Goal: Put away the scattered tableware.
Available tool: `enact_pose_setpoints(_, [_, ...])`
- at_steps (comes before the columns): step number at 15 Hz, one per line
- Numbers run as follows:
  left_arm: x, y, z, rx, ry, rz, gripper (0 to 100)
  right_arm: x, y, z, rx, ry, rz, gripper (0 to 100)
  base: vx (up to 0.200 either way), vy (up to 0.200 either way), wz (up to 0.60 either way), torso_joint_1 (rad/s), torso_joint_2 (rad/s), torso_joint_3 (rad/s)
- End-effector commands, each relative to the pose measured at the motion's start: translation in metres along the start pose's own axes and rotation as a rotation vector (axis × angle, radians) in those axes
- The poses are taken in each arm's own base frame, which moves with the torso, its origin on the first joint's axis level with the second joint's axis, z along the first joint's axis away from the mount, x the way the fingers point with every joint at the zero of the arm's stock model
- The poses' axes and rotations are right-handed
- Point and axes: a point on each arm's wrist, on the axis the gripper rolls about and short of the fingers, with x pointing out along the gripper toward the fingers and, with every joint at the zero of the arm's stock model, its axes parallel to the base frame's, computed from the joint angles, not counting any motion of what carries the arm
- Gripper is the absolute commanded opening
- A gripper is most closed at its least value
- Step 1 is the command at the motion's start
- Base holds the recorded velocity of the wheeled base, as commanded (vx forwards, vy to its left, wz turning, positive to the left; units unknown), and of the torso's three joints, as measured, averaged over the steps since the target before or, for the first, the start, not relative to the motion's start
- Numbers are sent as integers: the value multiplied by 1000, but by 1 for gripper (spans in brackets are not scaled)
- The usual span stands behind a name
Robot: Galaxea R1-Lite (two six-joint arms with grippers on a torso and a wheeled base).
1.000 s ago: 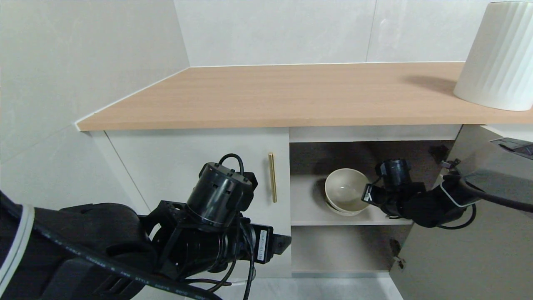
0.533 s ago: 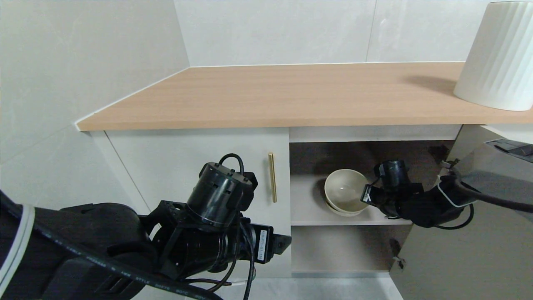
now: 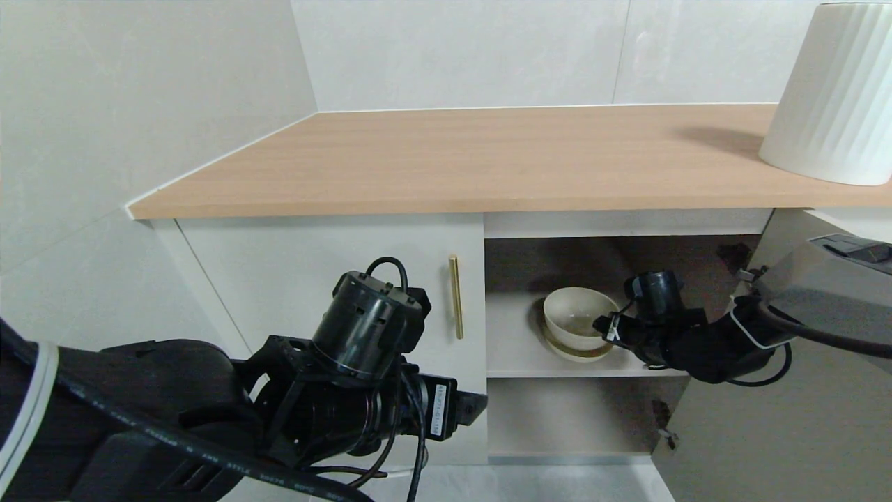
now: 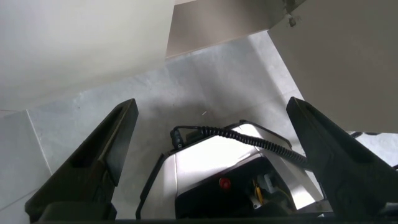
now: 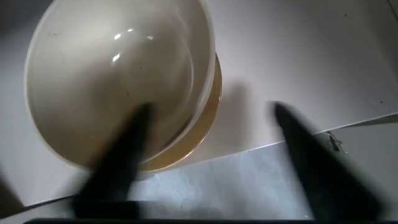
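A cream bowl [image 3: 575, 315] sits upright on a yellowish dish [image 3: 578, 351] on the upper shelf [image 3: 512, 348] of the open cabinet. In the right wrist view the cream bowl [image 5: 118, 81] rests in the yellowish dish [image 5: 208, 121]. My right gripper [image 3: 601, 326] is inside the cabinet at the bowl's right rim. The right gripper [image 5: 211, 112] is open, one finger over the bowl and the other outside it. My left gripper [image 3: 477, 406] hangs low in front of the closed left door; the left gripper [image 4: 211, 106] is open and holds nothing, above the floor.
A wooden countertop [image 3: 488, 160] tops the cabinet, with a white ribbed shade [image 3: 833, 90] at its right end. The left door has a gold handle [image 3: 455, 296]. The right door [image 3: 766, 432] stands swung open. The lower shelf [image 3: 571, 418] is bare.
The bowl was tilted toward me at my right gripper; it now sits level on the dish. The right gripper opened. The left arm has not moved.
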Motion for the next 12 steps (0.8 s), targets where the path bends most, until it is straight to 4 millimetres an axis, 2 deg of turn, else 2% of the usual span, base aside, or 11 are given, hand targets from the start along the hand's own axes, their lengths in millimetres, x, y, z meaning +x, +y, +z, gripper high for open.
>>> enact_pose_setpoints(1, [0, 0, 0, -1, -2, 0, 100, -2, 0, 0, 0, -1, 1, 100, 0, 0, 0, 0, 0, 0])
enact_pose_setpoints(5, [-7, 4, 5, -14, -26, 1, 100, -12, 0, 4, 1, -1, 13, 100, 0, 0, 0, 0, 0, 0])
enact_pose_setpoints(7, [-33, 16, 12, -39, -93, 1, 100, -63, 3, 6, -35, 47, 103, 100, 0, 0, 0, 0, 0, 0])
enact_pose_setpoints(9, [-55, 28, 9, -60, -130, 4, 100, -124, 7, 5, -76, 118, 210, 100, 0, 0, 0, 0, 0, 0])
enact_pose_setpoints(10, [-60, 30, 8, -62, -139, 3, 100, -139, 7, 6, -85, 127, 235, 100, 0, 0, 0, 0, 0, 0])
enact_pose_setpoints(11, [-78, 33, 5, -62, -178, -11, 100, -176, 8, 6, -117, 155, 271, 100, 0, 0, 0, 0, 0, 0])
enact_pose_setpoints(12, [-88, 37, -1, -45, -190, -16, 100, -195, 3, 6, -132, 176, 273, 100, 0, 0, 0, 0, 0, 0])
